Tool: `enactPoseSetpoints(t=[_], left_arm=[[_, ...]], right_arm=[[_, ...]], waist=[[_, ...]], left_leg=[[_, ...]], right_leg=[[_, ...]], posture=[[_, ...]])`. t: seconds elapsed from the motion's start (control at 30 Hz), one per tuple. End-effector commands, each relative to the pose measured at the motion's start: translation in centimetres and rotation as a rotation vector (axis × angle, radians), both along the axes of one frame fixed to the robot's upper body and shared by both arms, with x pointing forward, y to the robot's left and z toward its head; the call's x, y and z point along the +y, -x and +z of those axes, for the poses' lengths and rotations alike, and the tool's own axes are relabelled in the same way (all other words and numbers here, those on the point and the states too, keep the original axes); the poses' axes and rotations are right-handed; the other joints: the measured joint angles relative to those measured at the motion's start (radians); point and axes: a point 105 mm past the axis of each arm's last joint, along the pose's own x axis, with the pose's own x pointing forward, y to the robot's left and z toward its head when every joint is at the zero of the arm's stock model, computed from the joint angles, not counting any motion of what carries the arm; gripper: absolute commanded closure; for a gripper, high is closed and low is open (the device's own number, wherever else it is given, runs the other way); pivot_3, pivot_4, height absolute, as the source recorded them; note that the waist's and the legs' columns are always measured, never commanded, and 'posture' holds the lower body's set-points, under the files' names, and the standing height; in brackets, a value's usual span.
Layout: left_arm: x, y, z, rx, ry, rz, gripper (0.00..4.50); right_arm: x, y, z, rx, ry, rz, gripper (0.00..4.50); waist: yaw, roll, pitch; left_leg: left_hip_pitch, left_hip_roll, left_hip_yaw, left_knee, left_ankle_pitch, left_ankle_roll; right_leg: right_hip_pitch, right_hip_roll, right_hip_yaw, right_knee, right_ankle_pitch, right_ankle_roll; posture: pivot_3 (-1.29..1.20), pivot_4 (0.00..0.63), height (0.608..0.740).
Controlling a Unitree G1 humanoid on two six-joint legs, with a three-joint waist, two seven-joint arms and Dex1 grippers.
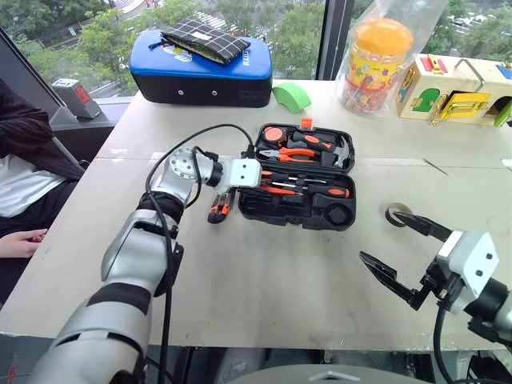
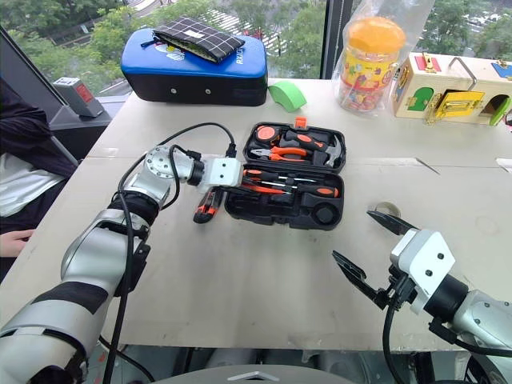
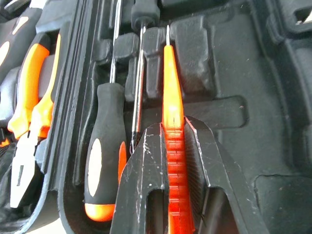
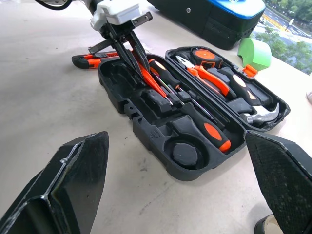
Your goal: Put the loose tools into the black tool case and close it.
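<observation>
The black tool case (image 1: pixel 298 211) lies open mid-table. My left gripper (image 3: pixel 173 127) is shut on the slim orange tester screwdriver (image 3: pixel 171 87) and holds it low over a slot in the near half of the case. Two screwdrivers with orange-and-black handles (image 4: pixel 204 129) (image 3: pixel 103 161) lie in slots beside it. The orange-and-black utility knife (image 1: pixel 218 206) rests on the table just left of the case. The dark tape roll (image 2: pixel 388 210) lies right of the case, by the far finger of my open, empty right gripper (image 1: pixel 382 237).
Pliers (image 1: pixel 292 154) and a small hammer (image 1: pixel 340 150) sit in the case's lid half. At the back stand a blue-topped case (image 1: pixel 200 68), a green object (image 1: pixel 290 96), a bagged jar (image 1: pixel 376 60) and a wooden latch box (image 1: pixel 456 92). A person (image 1: pixel 20 160) sits at the left.
</observation>
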Motion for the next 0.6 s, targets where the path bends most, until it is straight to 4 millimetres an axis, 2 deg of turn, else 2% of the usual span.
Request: enactPoseSetpoints(t=[0.03, 0.13, 0.2, 0.27, 0.37, 0.47, 0.5, 0.6], left_arm=[[0.4, -1.3, 2.1, -0.063, 0.102, 0.093, 3.25], [0.6, -1.4, 4.2, 0.048, 0.27, 0.131, 1.91], [0.8, -1.2, 5.3, 0.106, 0.368, 0.13, 1.91], [1.0, -1.3, 5.5, 0.146, 0.425, 0.167, 1.91], [0.6, -1.3, 5.1, 0.238, 0.488, 0.218, 2.75], [0.0, -0.5, 3.9, 0.287, 0.483, 0.226, 4.33], [0.0, -0.2, 3.4, 0.296, 0.475, 0.231, 4.49], [0.4, 0.4, 2.2, 0.327, 0.474, 0.274, 4.49]], right_arm=[[0.5, 0.4, 1.1, -0.051, 0.008, 0.021, 0.0], [0.4, 0.4, 1.2, -0.051, 0.002, 0.015, 0.0], [0.3, 0.2, 1.0, -0.05, 0.013, 0.012, 0.0], [0.3, -0.2, 1.0, -0.056, 0.016, 0.014, 0.0], [0.4, -0.5, 1.1, -0.062, 0.013, 0.019, 0.0], [0.4, -0.5, 1.1, -0.064, 0.015, 0.018, 0.0], [0.3, -0.5, 1.1, -0.064, 0.015, 0.017, 0.0], [0.4, -0.5, 1.1, -0.062, 0.014, 0.017, 0.0]], waist=[[-0.003, 0.0, 0.0], [-0.008, -0.001, 0.0], [-0.012, -0.001, 0.0], [-0.014, -0.001, 0.0], [-0.013, -0.001, 0.0], [-0.013, 0.0, 0.0], [-0.014, 0.0, 0.0], [-0.013, 0.0, 0.0]], left_leg=[[0.0, 0.0, 0.0, 0.0, 0.0, 0.0], [0.0, 0.001, -0.001, 0.0, 0.0, 0.0], [-0.001, 0.001, -0.001, 0.0, 0.0, 0.0], [-0.001, 0.001, -0.002, 0.0, 0.0, 0.0], [0.0, 0.002, -0.002, 0.0, 0.0, 0.0], [0.0, 0.003, -0.002, 0.0, 0.0, 0.0], [0.0, 0.003, -0.001, 0.0, 0.0, 0.0], [0.0, 0.004, -0.002, 0.0, 0.0, 0.0]], right_leg=[[0.0, 0.0, 0.0, 0.001, 0.0, 0.0], [0.0, 0.001, 0.0, 0.001, 0.0, 0.0], [-0.001, 0.001, -0.001, 0.001, 0.0, 0.0], [-0.001, 0.002, -0.001, 0.001, 0.0, 0.0], [-0.001, 0.002, -0.001, 0.001, 0.0, 0.0], [-0.001, 0.001, -0.001, 0.001, 0.0, 0.0], [-0.001, 0.001, 0.0, 0.001, 0.0, 0.0], [-0.001, 0.002, 0.0, 0.001, 0.0, 0.0]], posture=[[0.0, 0.15, 0.74], [0.0, 0.15, 0.74], [0.0, 0.15, 0.74], [0.0, 0.15, 0.74], [0.0, 0.15, 0.74], [0.0, 0.15, 0.74], [0.0, 0.15, 0.74], [0.0, 0.15, 0.74]])
